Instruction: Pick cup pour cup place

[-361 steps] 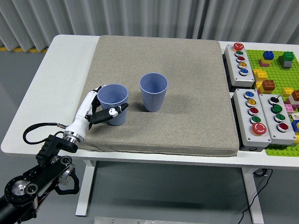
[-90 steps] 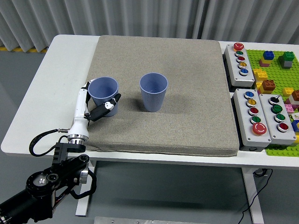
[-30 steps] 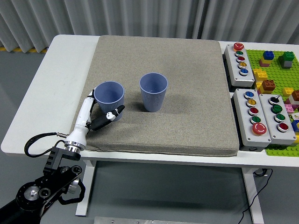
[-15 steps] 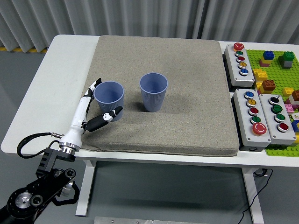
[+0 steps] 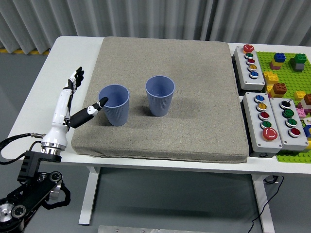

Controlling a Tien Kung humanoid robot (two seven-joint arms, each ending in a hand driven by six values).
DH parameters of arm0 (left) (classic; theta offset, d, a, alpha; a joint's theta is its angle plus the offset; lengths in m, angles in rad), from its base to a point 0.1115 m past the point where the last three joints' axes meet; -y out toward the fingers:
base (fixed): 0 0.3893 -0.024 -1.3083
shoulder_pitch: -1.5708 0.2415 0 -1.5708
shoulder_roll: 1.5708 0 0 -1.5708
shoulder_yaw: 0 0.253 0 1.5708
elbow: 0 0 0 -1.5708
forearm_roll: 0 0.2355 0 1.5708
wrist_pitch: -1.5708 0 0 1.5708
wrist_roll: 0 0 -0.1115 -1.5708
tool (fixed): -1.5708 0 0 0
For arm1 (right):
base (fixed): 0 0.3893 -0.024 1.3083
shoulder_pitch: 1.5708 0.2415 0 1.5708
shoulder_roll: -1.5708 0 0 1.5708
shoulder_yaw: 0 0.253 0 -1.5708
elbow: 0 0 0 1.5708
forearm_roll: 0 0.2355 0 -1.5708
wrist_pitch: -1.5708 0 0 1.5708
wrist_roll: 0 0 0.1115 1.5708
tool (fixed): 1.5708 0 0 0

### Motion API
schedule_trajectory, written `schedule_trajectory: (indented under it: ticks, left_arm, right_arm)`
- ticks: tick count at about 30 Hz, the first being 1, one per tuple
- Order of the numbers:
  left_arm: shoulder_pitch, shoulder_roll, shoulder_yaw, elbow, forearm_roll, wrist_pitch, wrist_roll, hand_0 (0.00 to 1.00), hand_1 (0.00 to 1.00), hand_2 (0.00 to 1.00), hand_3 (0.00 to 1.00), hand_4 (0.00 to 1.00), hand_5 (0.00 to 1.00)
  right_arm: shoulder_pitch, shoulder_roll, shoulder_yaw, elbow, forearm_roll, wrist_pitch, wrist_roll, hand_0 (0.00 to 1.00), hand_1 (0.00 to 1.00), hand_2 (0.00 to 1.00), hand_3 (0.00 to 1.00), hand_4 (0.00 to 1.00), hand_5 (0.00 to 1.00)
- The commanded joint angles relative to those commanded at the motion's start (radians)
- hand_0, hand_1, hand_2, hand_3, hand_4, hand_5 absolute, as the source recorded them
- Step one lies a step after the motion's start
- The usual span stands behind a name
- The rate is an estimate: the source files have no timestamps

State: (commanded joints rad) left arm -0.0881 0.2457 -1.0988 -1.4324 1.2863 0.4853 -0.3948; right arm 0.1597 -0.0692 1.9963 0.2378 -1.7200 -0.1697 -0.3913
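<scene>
Two blue ribbed cups stand upright on the grey mat [image 5: 194, 131]. The left cup [image 5: 114, 104] is near the mat's left edge, the right cup [image 5: 160, 95] about a hand's width to its right. My left hand [image 5: 82, 97] is open just left of the left cup, fingers spread up over the white table and the thumb pointing at the cup's side. It holds nothing. What is inside the cups cannot be made out. My right arm is out of view.
Grey button boxes [image 5: 265, 119] with coloured buttons stand along the mat's right side. A green baseplate [image 5: 291, 77] with loose bricks lies at the far right. White table [image 5: 58, 82] shows left of the mat.
My left hand has let go of the left cup and drawn back to the left, fingers opening wide. The cup stands on the mat where it was set down.
</scene>
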Motion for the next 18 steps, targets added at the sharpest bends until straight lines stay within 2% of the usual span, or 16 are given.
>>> schedule_trajectory:
  ticks: [2,3,4,7,9,10,12,13,15,16,18]
  left_arm:
    - [-0.017,-0.007,-0.016,-0.003,-0.057,0.015,-0.028,0.93,0.953,0.998,0.998,0.969,0.53]
    - [-0.028,-0.011,-0.023,0.001,-0.084,0.009,-0.037,0.93,0.953,0.998,0.998,0.969,0.53]
    - [-0.041,-0.014,-0.028,0.006,-0.123,-0.01,-0.042,0.858,0.858,0.965,0.967,0.976,0.595]
    - [-0.077,-0.027,-0.032,0.031,-0.26,-0.079,-0.082,0.858,0.858,0.965,0.967,0.976,0.595]
    - [-0.093,-0.037,-0.044,0.05,-0.338,-0.145,-0.073,0.858,0.858,0.965,0.967,0.976,0.595]
    - [-0.097,-0.04,-0.049,0.056,-0.377,-0.183,-0.066,0.762,0.753,0.829,0.843,0.846,0.998]
    - [-0.106,-0.046,-0.059,0.07,-0.455,-0.249,-0.043,0.762,0.753,0.829,0.843,0.846,0.998]
    - [-0.111,-0.049,-0.062,0.078,-0.507,-0.297,-0.022,0.762,0.753,0.829,0.843,0.846,0.998]
    - [-0.113,-0.052,-0.06,0.083,-0.591,-0.338,-0.009,0.762,0.753,0.829,0.843,0.846,0.998]
    - [-0.113,-0.055,-0.057,0.086,-0.63,-0.348,-0.005,0.774,0.762,0.83,0.82,0.811,0.998]
    - [-0.112,-0.059,-0.054,0.09,-0.708,-0.356,-0.002,0.774,0.762,0.83,0.82,0.811,0.998]
  right_arm:
    - [0.0,0.0,-0.001,0.0,0.003,-0.001,0.0,0.643,0.6,0.508,0.575,0.002,0.002]
    - [0.0,0.0,-0.002,0.0,0.003,-0.001,0.0,0.643,0.6,0.508,0.575,0.002,0.002]
    - [0.0,0.0,-0.002,0.0,0.004,-0.001,0.0,0.643,0.6,0.508,0.575,0.002,0.002]
    - [0.0,-0.001,-0.004,-0.001,0.006,-0.001,0.002,0.643,0.6,0.508,0.575,0.002,0.002]
    - [0.002,-0.002,-0.006,-0.001,0.009,-0.002,0.003,0.643,0.6,0.508,0.575,0.002,0.002]
    - [0.002,-0.002,-0.006,-0.001,0.01,-0.003,0.003,0.643,0.6,0.508,0.575,0.002,0.002]
    - [0.003,-0.002,-0.008,-0.001,0.013,-0.004,0.003,0.643,0.6,0.508,0.575,0.002,0.002]
    - [0.003,-0.002,-0.008,-0.001,0.012,-0.004,0.003,0.643,0.6,0.508,0.575,0.002,0.002]
    - [0.002,-0.001,-0.009,-0.001,0.012,-0.004,0.002,0.643,0.6,0.508,0.575,0.002,0.002]
    - [0.002,-0.001,-0.009,-0.001,0.011,-0.004,0.002,0.643,0.599,0.508,0.575,0.002,0.002]
    - [0.001,-0.001,-0.009,-0.001,0.01,-0.004,0.002,0.643,0.599,0.508,0.575,0.002,0.002]
